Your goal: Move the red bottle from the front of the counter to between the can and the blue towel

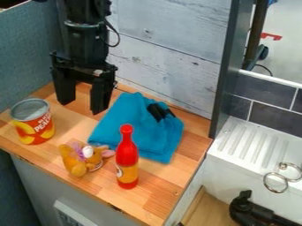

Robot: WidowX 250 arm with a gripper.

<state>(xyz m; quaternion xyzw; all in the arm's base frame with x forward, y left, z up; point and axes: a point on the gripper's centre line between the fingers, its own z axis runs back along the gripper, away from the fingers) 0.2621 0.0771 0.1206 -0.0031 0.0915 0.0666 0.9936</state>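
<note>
My arm [87, 37] comes down upright from the top edge, left of the middle, black all along. At its end my gripper [82, 101] points downward, its two fingers [101, 95] spread well apart with an open gap between them, nothing held.

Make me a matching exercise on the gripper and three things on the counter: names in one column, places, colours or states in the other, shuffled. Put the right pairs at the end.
1. Can
2. Toy
3. Cloth
4. Gripper

A. Blue, with a black item on top
B. Fingers apart, above the counter
C. Grey top, red and yellow side
D. Between the can and the red bottle

Pairs: 1-C, 2-D, 3-A, 4-B
</note>
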